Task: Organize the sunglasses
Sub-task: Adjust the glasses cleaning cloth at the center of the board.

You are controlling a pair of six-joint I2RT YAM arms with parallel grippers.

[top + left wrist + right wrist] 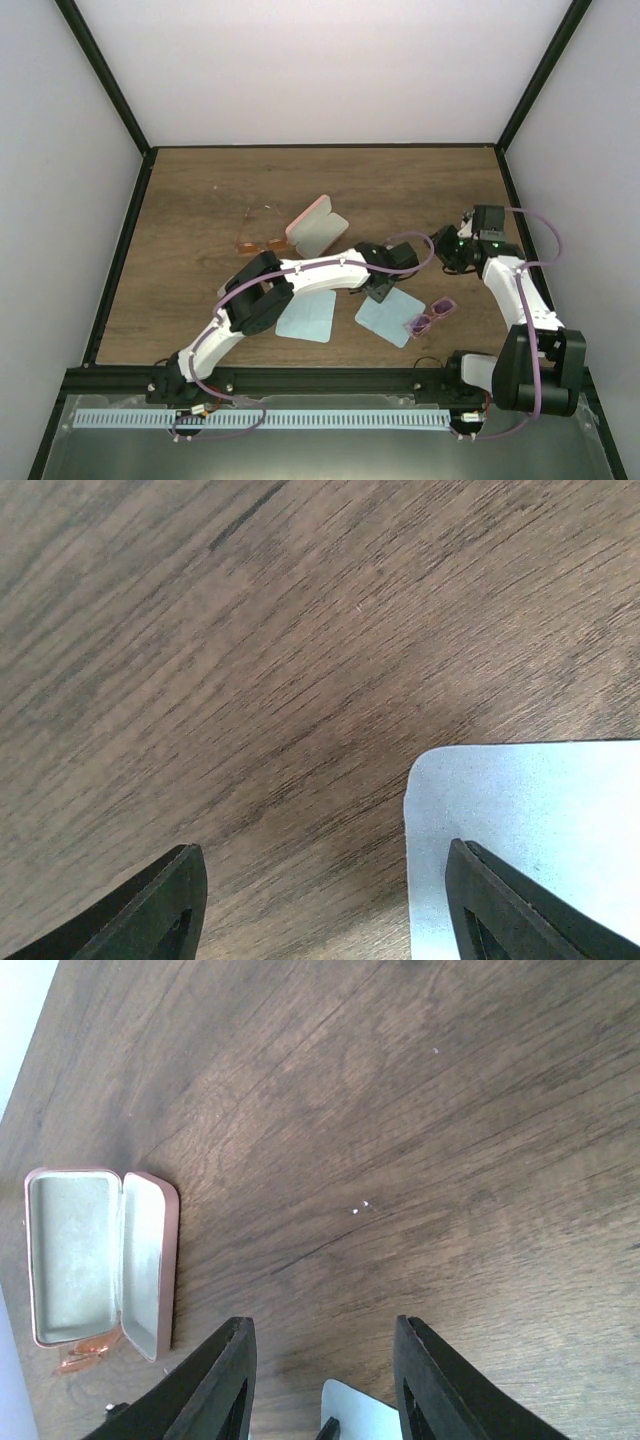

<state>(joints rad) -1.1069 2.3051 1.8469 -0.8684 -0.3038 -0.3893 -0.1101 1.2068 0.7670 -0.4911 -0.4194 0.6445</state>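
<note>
Surface: wooden table (pixel 200 200), white walls (pixel 300 70).
Near: purple-pink sunglasses (pixel 430 318) lay at a blue cloth (pixel 392 316)'s edge, perhaps for wiping.
Left gripper (pixel 320 910): spread open, empty, over that cloth's corner.
Right gripper (pixel 320 1385): fingers apart, empty.
Far: orange sunglasses (pixel 255 243) lay beside the opened pink case (pixel 316 226).

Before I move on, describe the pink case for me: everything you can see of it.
The pink case is an oblong hard shell with rounded corners, pink outside and lined pale grey inside. It lies open on the wooden table, hinged along one long edge, with both halves empty. The orange sunglasses lie at one short end, so close that I cannot tell whether they touch. Nothing else touches it.
</note>
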